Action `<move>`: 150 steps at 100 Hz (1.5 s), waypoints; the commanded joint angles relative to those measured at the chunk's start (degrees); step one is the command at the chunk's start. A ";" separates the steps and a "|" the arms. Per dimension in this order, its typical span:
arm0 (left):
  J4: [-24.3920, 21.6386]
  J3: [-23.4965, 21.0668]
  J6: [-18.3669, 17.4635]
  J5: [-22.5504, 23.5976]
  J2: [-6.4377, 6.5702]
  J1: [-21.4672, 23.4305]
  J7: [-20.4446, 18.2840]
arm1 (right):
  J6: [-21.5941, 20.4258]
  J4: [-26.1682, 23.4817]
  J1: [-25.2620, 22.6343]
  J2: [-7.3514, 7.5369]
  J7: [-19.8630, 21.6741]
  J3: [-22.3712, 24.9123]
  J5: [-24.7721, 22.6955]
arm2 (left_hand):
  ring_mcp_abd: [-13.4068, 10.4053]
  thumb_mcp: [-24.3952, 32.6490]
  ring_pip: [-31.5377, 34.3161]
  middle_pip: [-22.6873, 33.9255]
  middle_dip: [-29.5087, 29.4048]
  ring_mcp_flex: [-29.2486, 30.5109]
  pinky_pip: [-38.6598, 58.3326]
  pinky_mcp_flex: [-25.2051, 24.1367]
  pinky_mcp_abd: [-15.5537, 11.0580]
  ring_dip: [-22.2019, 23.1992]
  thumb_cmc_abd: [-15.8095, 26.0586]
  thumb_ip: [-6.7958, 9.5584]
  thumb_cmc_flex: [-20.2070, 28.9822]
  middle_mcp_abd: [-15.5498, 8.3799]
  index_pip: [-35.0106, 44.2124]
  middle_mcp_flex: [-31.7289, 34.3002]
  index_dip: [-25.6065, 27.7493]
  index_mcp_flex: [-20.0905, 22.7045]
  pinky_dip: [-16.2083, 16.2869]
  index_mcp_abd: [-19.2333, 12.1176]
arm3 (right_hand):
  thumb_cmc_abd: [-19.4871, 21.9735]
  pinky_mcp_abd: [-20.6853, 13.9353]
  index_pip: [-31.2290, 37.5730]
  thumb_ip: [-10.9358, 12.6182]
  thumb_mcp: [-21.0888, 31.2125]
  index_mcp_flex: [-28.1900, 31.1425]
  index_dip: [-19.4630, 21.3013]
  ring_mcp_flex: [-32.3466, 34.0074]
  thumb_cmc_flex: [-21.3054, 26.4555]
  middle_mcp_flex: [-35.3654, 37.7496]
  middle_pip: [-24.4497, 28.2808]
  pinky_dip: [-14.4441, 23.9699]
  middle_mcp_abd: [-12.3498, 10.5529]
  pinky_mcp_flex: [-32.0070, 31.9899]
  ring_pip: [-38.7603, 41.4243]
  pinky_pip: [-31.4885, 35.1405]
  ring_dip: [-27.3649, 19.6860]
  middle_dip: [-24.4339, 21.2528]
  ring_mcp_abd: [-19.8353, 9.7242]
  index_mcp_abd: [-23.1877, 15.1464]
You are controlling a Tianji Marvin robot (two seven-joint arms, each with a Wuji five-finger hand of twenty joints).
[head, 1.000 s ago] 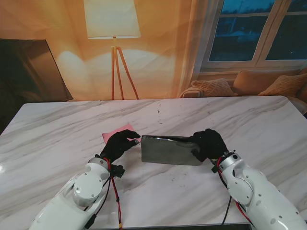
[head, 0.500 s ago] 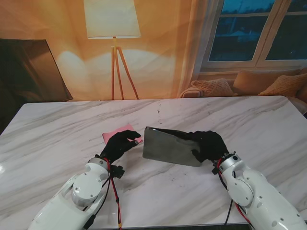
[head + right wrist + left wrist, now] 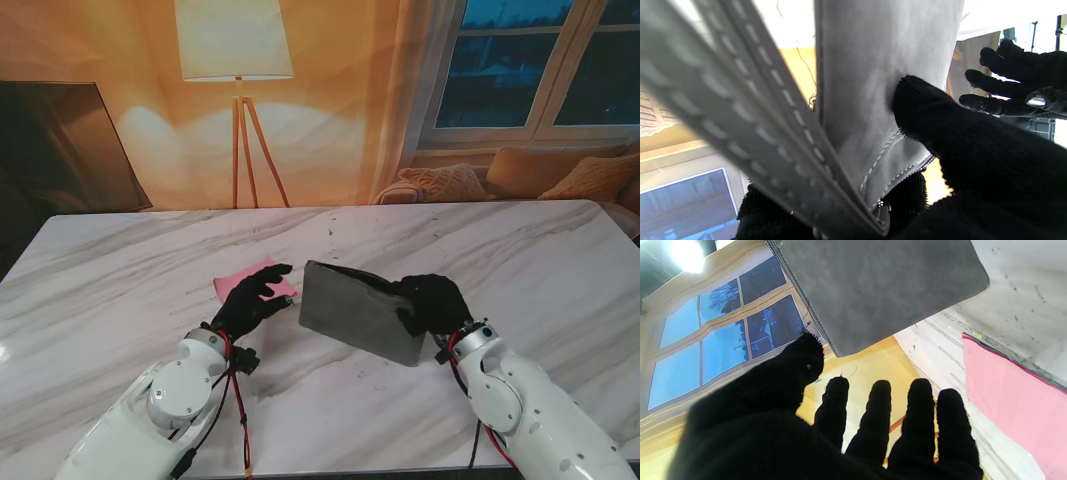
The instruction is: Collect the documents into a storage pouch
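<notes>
A grey pouch (image 3: 358, 313) is held up over a white marble table (image 3: 120, 270), with pink papers (image 3: 240, 279) lying flat beside it.

The table is veined in grey, and behind it a floor lamp (image 3: 236, 60) on wooden legs, a warm orange curtain, a window (image 3: 545, 65) with dark blue panes and a couch with cushions (image 3: 440, 182) are seen. The pouch is pinched at its right end by the right hand (image 3: 432, 303), thumb pressed on one face and fingers behind. Its long axis runs from the far left down to the near right, the left end tilted up and away, and its stitched zip edge is seen in the right wrist view. The left hand (image 3: 250, 297) is spread, holding nothing, over the near edge of the pink papers, just left of the pouch and apart from it.
</notes>
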 commanded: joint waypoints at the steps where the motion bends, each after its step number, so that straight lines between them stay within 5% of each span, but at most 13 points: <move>1: -0.44 -0.04 -0.04 0.31 -0.19 -0.21 -0.44 | -0.44 0.43 0.36 -0.46 -0.52 -0.53 -0.33 | -2.37 -1.17 -2.58 -1.09 -1.53 -3.32 -3.10 -0.36 -2.40 -1.60 0.21 1.49 -2.08 -2.01 -0.26 -3.52 -0.27 -2.61 -1.19 -1.11 | 0.26 -0.95 4.20 -0.59 0.48 5.12 0.78 0.27 4.26 2.31 -0.36 -0.34 -0.39 -0.80 1.60 0.60 -1.26 0.63 -0.77 -3.50; 19: 0.23 0.39 0.07 0.99 -0.29 -0.92 -0.06 | -0.90 1.12 1.13 -0.79 -2.84 -1.27 -0.29 | -4.77 -1.27 -9.91 -4.20 -5.09 -6.70 -15.48 -0.52 -3.45 -6.76 0.12 1.54 -2.02 -4.03 -2.47 -8.85 -0.74 -6.26 -2.03 -1.81 | 0.67 -0.66 4.42 -0.22 0.11 10.10 -0.10 -1.37 5.95 2.96 -0.39 -1.15 -0.92 -2.38 0.29 -1.58 -2.09 0.77 -0.58 -3.64; 44: 0.72 0.85 -0.33 2.23 -0.17 -2.09 -0.16 | -0.07 1.60 2.60 -1.52 -2.85 -2.49 2.02 | -6.92 -2.22 -16.64 -9.22 -8.10 -8.94 -29.46 -1.15 -4.37 -11.16 -0.53 1.21 -3.79 -5.60 -5.84 -11.08 -1.49 -9.80 0.95 -2.71 | 0.05 -0.22 3.21 0.07 0.74 13.97 0.81 -4.84 7.37 3.39 -0.54 -2.31 -1.74 -5.39 -5.97 -5.46 -3.26 0.81 0.95 -3.55; 51: 1.01 1.08 -0.39 2.54 -0.04 -2.70 -0.76 | -0.22 1.90 2.90 -1.67 -2.45 -2.82 2.79 | -7.36 -2.24 -17.90 -9.89 -8.28 -9.43 -32.12 -1.61 -4.60 -12.01 -0.79 1.17 -3.97 -6.17 -6.04 -11.21 -1.47 -9.64 1.31 -2.98 | -0.35 -0.59 2.44 0.10 1.24 15.09 1.76 -6.22 7.97 3.23 -0.98 -2.46 -2.36 -6.53 -11.95 -7.06 -4.07 0.94 2.08 -3.45; 87: 3.80 4.16 0.67 0.72 0.42 -7.09 -6.01 | -1.08 2.57 3.45 -2.00 -2.67 -4.00 3.84 | -8.23 -0.09 -20.35 -9.83 -9.07 -7.72 -40.46 -0.56 -4.17 -14.34 -1.76 0.94 -2.59 -7.89 -5.29 -10.97 -1.15 -7.46 3.79 -3.07 | -0.50 -0.80 2.03 0.14 1.46 16.62 1.96 -6.46 8.28 3.02 -1.39 -2.32 -2.92 -6.72 -13.63 -7.52 -4.59 0.94 1.74 -3.61; 101: 5.14 5.63 1.19 0.67 0.12 -8.34 -5.99 | -1.35 2.47 3.36 -2.01 -2.53 -3.96 3.95 | -4.31 3.09 -10.68 -2.56 -3.82 -2.27 -39.38 3.32 -2.50 -4.15 -1.63 1.09 1.06 -6.48 -4.12 -6.99 -1.05 -6.75 11.32 -2.55 | -0.52 -0.63 1.91 0.13 1.46 16.94 2.06 -6.73 8.29 2.82 -1.68 -2.42 -3.07 -7.11 -14.51 -8.04 -4.79 0.81 1.82 -3.67; 111: 5.90 6.38 0.86 1.63 -0.33 -8.74 -4.17 | -1.33 2.50 3.39 -2.00 -2.55 -3.98 3.91 | -1.66 7.69 5.99 8.12 5.39 3.01 -25.32 6.40 -1.42 8.49 -2.28 0.83 4.74 -3.78 2.68 2.46 1.15 2.05 19.76 -0.41 | -0.51 -0.60 1.59 0.12 1.48 16.60 1.96 -6.97 8.20 2.45 -2.03 -2.48 -3.08 -7.38 -15.10 -8.37 -4.90 0.64 1.97 -3.61; 114: 6.06 6.53 0.67 1.89 -0.44 -8.81 -3.67 | -1.30 2.48 3.37 -2.01 -2.51 -3.97 3.97 | -0.86 9.18 12.00 11.30 9.13 5.41 -13.68 6.21 -1.42 11.88 -2.53 0.65 6.07 -2.38 7.26 5.50 2.67 6.74 19.82 0.67 | -0.52 -0.57 1.35 0.11 1.51 16.32 1.82 -7.05 8.18 2.31 -2.15 -2.50 -3.08 -7.50 -15.34 -8.51 -4.91 0.59 1.98 -3.49; 117: 6.16 6.69 0.56 2.24 -0.54 -8.84 -3.12 | -1.27 2.44 3.34 -2.03 -2.45 -3.95 4.05 | -0.04 10.29 17.31 13.98 12.36 7.20 -2.34 5.39 -1.45 14.33 -2.71 0.53 7.26 -1.59 12.11 7.63 4.14 10.37 14.60 1.29 | -0.47 -0.55 1.05 0.10 1.51 15.89 1.61 -7.23 8.12 2.05 -2.33 -2.53 -3.05 -7.71 -15.65 -8.67 -4.98 0.51 2.00 -3.35; 123: 6.46 7.02 0.21 3.30 -0.66 -8.97 -2.19 | -1.23 2.37 3.26 -2.03 -2.34 -3.93 4.13 | 1.66 8.94 25.18 13.41 28.45 12.40 11.33 7.34 -0.69 20.14 -7.47 -5.01 13.25 -0.43 24.81 15.68 8.57 14.79 8.90 0.00 | -0.57 -0.61 0.25 0.05 1.54 14.29 1.00 -7.68 7.92 1.42 -2.70 -2.57 -2.95 -8.01 -16.33 -8.96 -5.10 0.38 2.11 -3.01; 128: 6.56 7.26 -0.04 4.06 -0.65 -9.02 -1.86 | -1.21 2.28 3.17 -1.99 -2.20 -3.89 4.07 | 2.12 6.89 27.66 11.14 34.42 15.91 15.20 9.30 -0.09 23.25 -9.42 -5.87 17.48 -0.65 34.09 20.67 9.83 15.45 6.80 -1.35 | -0.98 -0.65 -0.08 -0.06 1.86 11.82 0.35 -8.14 7.20 0.65 -3.07 -2.59 -2.92 -8.41 -17.27 -9.42 -5.02 0.34 2.18 -3.06; 137: 6.89 7.71 -0.62 5.28 -0.75 -9.14 -0.88 | -1.27 2.08 2.98 -1.87 -1.74 -3.68 3.95 | 2.05 7.17 32.84 14.56 37.03 20.30 17.83 12.78 1.20 24.47 -9.68 -6.35 19.04 -0.30 43.97 24.36 11.82 16.53 8.44 -3.02 | -1.90 -0.84 0.08 -0.60 2.48 6.52 -1.80 -9.34 5.38 -1.74 -2.88 -2.32 -2.77 -9.58 -19.36 -10.44 -4.30 -0.20 2.37 -2.82; 150: 7.29 8.18 -1.78 6.59 -0.83 -9.25 0.15 | -1.01 1.54 2.55 -1.63 -0.82 -2.98 3.61 | 0.72 7.82 38.06 16.35 37.09 22.55 19.58 15.04 1.34 23.79 -10.06 -6.22 20.05 0.26 45.78 23.96 11.78 18.18 11.37 -3.83 | -3.10 -1.06 -3.30 -0.63 3.71 -0.81 -2.97 -12.35 0.94 -6.93 -2.28 -2.24 -2.57 -12.08 -22.01 -12.28 -4.18 -1.40 2.46 -1.20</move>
